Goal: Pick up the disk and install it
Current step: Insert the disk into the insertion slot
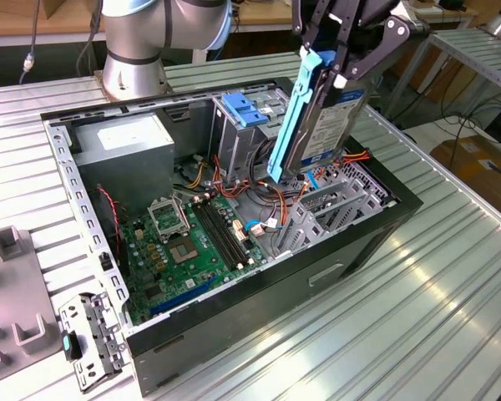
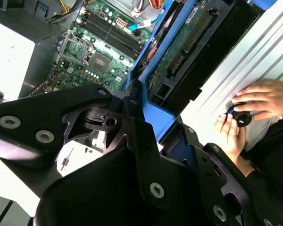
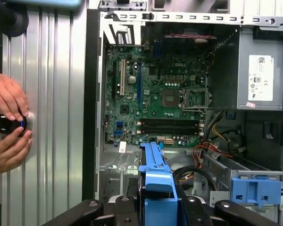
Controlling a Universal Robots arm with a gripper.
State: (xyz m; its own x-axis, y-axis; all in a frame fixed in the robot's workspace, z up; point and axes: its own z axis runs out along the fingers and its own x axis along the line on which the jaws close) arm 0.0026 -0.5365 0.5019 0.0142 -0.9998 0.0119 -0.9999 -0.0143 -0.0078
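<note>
Jaws clenched on disk (image 1: 324, 125), near upright over open computer case (image 1: 259, 311); cables (image 1: 271, 197) and metal bracket (image 1: 319, 214) directly beneath; 2 hands (image 3: 7, 99) on bench (image 1: 417, 276) beside case.

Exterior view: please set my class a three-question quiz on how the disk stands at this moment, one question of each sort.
1. True or false: the hand is shut on the disk and holds it on edge over the open computer case.
2. Pick one: the disk's carrier rails are A) bright blue, B) red, C) green.
3. Short answer: name the green board on the case floor.

Key: 1 true; 2 A; 3 the motherboard.
</note>
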